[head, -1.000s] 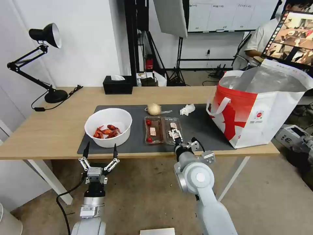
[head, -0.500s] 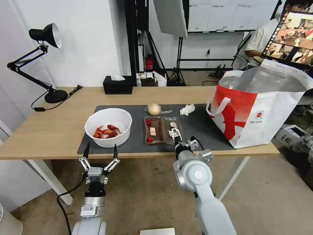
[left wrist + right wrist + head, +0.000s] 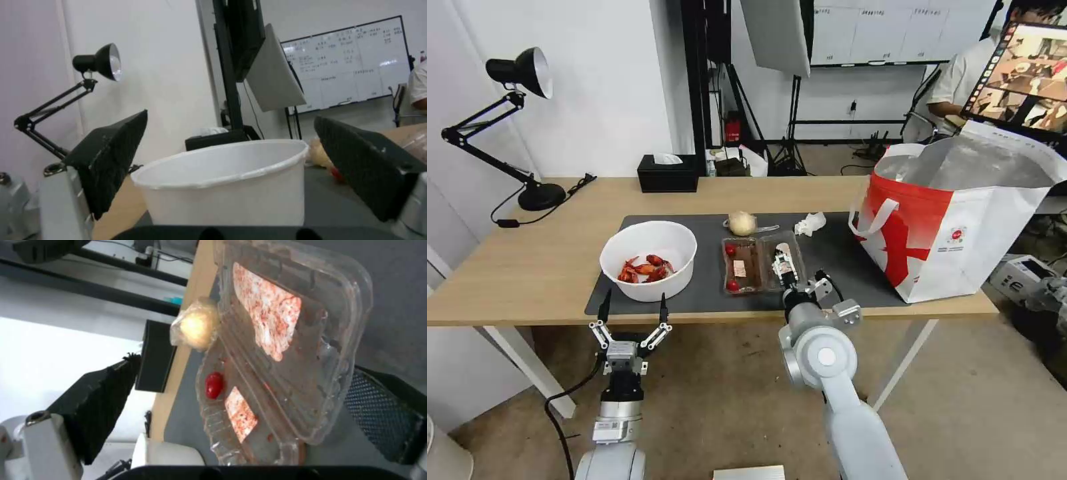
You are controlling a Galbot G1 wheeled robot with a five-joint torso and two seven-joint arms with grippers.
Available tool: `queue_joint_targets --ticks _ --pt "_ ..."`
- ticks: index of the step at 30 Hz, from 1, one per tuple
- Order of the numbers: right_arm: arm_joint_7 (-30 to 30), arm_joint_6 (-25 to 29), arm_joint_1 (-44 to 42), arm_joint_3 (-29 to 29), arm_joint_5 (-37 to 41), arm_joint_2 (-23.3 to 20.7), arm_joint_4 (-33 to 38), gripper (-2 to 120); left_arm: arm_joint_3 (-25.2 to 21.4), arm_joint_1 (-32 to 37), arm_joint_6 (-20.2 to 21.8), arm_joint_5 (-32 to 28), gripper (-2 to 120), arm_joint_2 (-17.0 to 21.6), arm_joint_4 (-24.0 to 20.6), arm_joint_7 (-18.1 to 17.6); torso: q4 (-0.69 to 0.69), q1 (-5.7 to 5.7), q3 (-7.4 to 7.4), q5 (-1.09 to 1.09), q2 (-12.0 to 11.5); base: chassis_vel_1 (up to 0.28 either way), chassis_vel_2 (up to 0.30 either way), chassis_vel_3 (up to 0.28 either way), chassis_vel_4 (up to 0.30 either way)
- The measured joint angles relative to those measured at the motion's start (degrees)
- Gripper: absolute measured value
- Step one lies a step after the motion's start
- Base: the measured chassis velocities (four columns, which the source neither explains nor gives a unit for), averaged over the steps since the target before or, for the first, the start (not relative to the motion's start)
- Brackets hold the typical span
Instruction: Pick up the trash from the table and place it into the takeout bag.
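The clear hinged tray [image 3: 744,265] with food scraps lies on the dark mat [image 3: 840,260] of the table [image 3: 527,267]. My right gripper [image 3: 784,270] reaches into its right half, which is tipped up. In the right wrist view the tray [image 3: 285,340] lies between the wide-apart fingers [image 3: 98,406], so the gripper is open. My left gripper [image 3: 632,308] hangs open before the table's front edge, just short of the white bowl [image 3: 649,259] of crayfish shells; the bowl [image 3: 227,186] sits between its fingers [image 3: 111,156]. The wrapped beige lump [image 3: 742,223] and the crumpled tissue [image 3: 810,223] lie behind the tray. The takeout bag [image 3: 960,220] stands open at the right.
A black tissue box [image 3: 668,173] sits at the table's back edge and a black desk lamp [image 3: 527,73] stands at the back left. Bare wood lies left of the mat. A person sits behind the bag.
My right gripper has pushed forward over the tray's right half, and that half has tipped up toward the other half. The left arm has stayed put.
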Motion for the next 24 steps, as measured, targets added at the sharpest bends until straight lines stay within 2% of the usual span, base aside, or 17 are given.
queue_joint_targets --ticks 12,24 --pt "-3.64 -1.44 1.6 -3.21 -3.98 -0.06 -1.63 100 -0.26 -0.41 -0.4 -0.36 100 -0.23 0.13 0.0 0.0 0.0 0.0 0.0 -0.01 0.0 0.0 0.0 0.0" --pt "-4.85 -4.59 2.36 -4.88 -3.95 -0.1 -4.13 100 -0.74 -1.04 -0.91 -1.47 100 0.01 0.73 -0.01 0.0 0.0 -0.01 0.0 -0.01 0.0 0.0 0.0 0.0"
